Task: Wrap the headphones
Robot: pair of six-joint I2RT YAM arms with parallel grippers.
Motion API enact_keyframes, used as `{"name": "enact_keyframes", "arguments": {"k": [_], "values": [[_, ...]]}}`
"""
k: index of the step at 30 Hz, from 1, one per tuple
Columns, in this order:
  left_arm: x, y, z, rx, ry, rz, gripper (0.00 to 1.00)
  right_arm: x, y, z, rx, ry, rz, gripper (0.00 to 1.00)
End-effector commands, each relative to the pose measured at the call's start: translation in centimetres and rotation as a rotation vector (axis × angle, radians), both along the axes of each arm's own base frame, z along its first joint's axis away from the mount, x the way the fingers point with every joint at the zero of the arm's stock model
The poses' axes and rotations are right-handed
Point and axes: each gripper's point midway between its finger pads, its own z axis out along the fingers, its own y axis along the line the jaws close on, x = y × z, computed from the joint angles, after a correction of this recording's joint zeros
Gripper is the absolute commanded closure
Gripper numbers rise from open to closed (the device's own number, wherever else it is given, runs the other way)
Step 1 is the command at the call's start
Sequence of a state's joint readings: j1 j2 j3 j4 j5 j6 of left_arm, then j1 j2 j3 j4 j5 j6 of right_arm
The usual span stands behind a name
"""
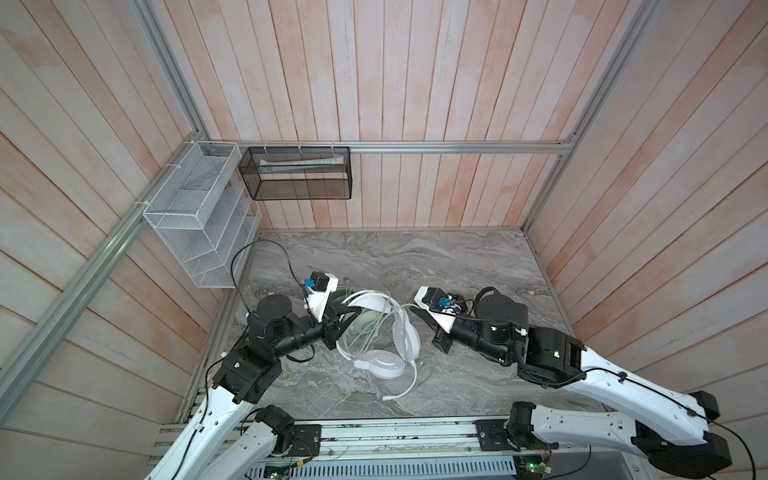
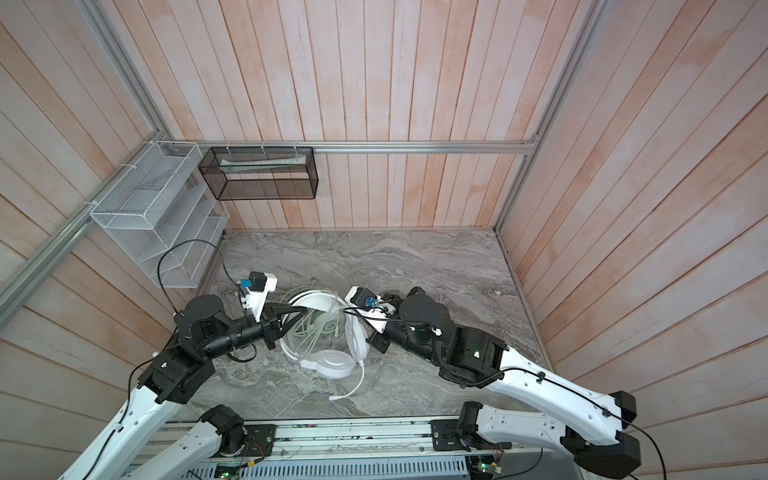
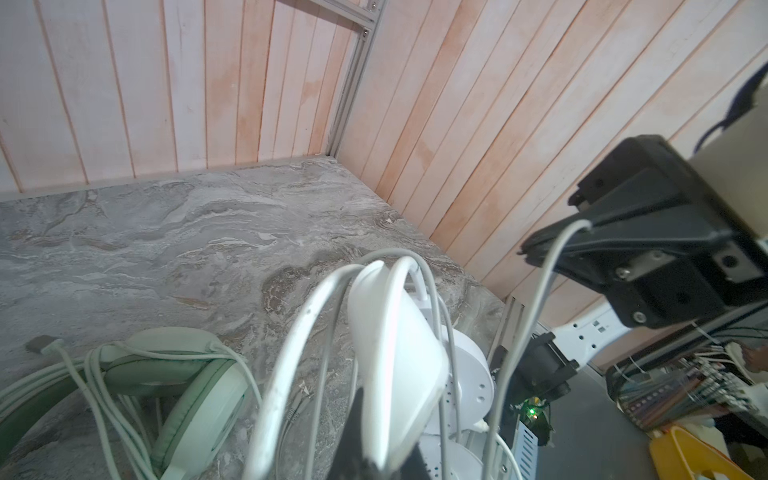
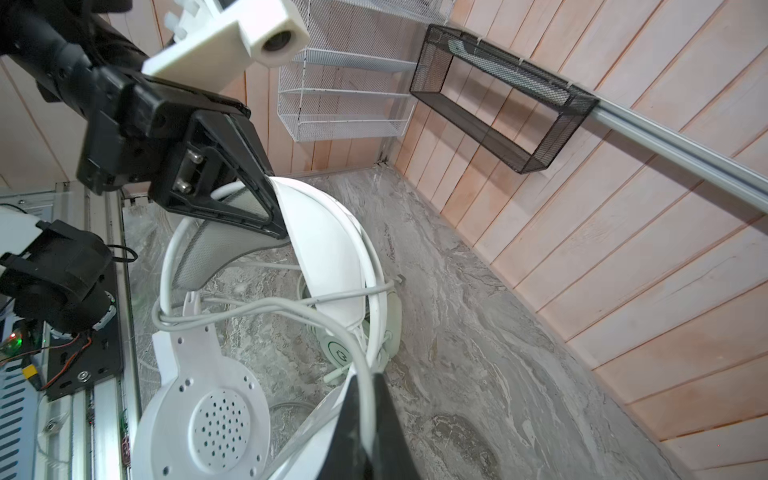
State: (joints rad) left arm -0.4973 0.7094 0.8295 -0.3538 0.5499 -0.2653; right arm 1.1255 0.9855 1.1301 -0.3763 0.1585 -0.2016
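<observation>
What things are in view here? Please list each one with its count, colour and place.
white headset: one, white, middle of the table
mint-green headset: one, mint-green, on the table under the white headset's band
cable: several loops, pale grey-white, tangled around both headsets
table: one, grey marble, below everything
wire rack: one, white, on the left wall
mesh basket: one, black, hanging on the back rail
walls: three, pale pink planks, around the table
left arm, right arm: two, white and black, from the near edge
left end effector: one, black, shut on the white headset's band
right end effector: one, black, shut on a cable
</observation>
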Motion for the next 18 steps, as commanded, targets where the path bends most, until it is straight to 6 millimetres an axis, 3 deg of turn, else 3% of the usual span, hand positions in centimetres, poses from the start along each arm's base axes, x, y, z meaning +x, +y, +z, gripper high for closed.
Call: {"name": "enact_keyframes", "arguments": {"k": [1,8,13,18], "values": [[-2.6,-0.6,4.1,-0.075,-0.095,-0.119,1.0,1.6,-0.2,0.4,0.026,-0.015,-0.008,1.0],[-3.7,-0.7,5.3,-0.096,-0.083,-0.163,1.0,5.7,-2.2,0.3,0.101,0.013,-0.051,1.0],[-5.0,-0.8,7.2,-0.171,-0.094,-0.212,1.0,6.7,-1.0,-2.0,0.091,0.045,-0.033,0.98],[-5.9,-1.0,8.6,-0.21,-0.082,-0.263,1.0,7.2,-1.3,-2.0,0.149,0.015,-0.066,0.87]]}}
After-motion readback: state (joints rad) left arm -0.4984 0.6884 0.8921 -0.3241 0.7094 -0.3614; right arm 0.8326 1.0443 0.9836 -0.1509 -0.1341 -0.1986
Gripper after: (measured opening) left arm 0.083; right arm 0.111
